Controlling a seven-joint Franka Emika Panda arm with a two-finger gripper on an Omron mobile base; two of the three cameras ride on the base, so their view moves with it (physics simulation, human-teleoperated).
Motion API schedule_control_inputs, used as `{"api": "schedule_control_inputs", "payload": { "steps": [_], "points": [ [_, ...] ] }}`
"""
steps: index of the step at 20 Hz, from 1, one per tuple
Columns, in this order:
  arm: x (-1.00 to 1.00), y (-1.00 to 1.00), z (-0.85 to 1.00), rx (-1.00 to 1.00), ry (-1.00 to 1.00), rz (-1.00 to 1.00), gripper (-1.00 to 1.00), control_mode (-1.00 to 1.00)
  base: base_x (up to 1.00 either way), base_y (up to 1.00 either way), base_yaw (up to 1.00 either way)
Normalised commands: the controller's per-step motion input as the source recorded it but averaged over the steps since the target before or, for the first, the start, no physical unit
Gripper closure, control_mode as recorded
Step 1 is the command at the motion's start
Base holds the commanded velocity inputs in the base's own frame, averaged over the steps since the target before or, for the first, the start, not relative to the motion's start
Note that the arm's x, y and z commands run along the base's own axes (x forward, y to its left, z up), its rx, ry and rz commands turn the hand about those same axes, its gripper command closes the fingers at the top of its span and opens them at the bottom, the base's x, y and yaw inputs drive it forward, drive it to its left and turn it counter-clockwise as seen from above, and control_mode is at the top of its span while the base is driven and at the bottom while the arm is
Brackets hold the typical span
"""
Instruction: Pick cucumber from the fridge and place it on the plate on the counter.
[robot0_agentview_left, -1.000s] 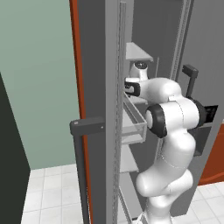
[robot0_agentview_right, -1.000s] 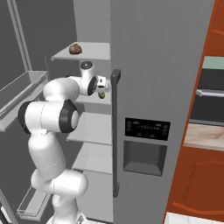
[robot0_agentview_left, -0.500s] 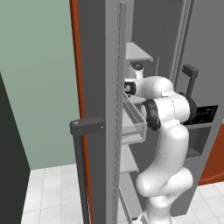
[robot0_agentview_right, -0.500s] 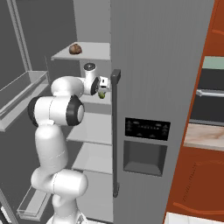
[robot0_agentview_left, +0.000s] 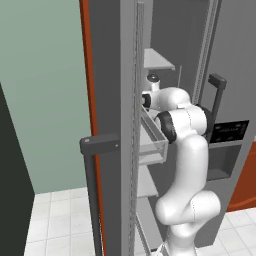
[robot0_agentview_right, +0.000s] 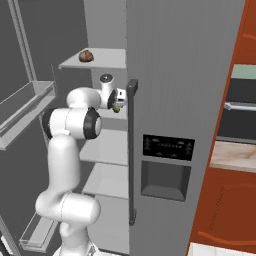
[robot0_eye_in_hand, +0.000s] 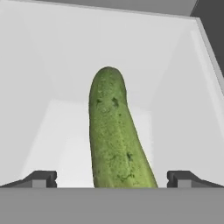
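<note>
**Close on the cucumber squarely**

The cucumber (robot0_eye_in_hand: 114, 131) lies on a pale shelf (robot0_eye_in_hand: 52, 131) inside the fridge (robot0_agentview_right: 185, 75), between the two fingers (robot0_eye_in_hand: 41, 178), which stand wide apart. Best to advance a little, keep it centred, then close gently around its middle.

**Green on grey in the open fridge**

A dark-green cucumber (robot0_eye_in_hand: 114, 135), mottled and speckled with darker flecks, lies on a pale grey shelf (robot0_eye_in_hand: 57, 131). The fridge (robot0_agentview_right: 185, 90) is flat grey with a dark handle (robot0_agentview_right: 132, 150); a brown round item (robot0_agentview_right: 86, 56) sits above.
</note>
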Motion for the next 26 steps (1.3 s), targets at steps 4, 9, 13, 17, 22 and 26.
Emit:
{"api": "schedule_control_inputs", "payload": {
  "steps": [4, 9, 13, 17, 22, 26],
  "points": [
    [0.43, -0.03, -0.18, 0.00, 0.00, 0.00, -1.00, -1.00, 0.00, 0.00, 0.00],
    [0.31, -0.01, -0.22, 0.00, 0.00, 0.00, -1.00, -1.00, 0.00, 0.00, 0.00],
    [0.01, 0.00, -0.44, 0.00, 0.07, 0.00, 1.00, -1.00, 0.00, 0.00, 0.00],
    [-0.37, 0.00, -0.74, 0.00, 0.21, -0.04, 1.00, -1.00, 0.00, 0.00, 0.00],
    [-0.64, 0.00, -0.86, 0.00, 0.21, -0.09, 1.00, -1.00, 0.00, 0.00, 0.00],
    [-0.59, 0.00, -0.76, 0.00, 0.13, -0.11, 1.00, -1.00, 0.00, 0.00, 0.00]
  ]
}}
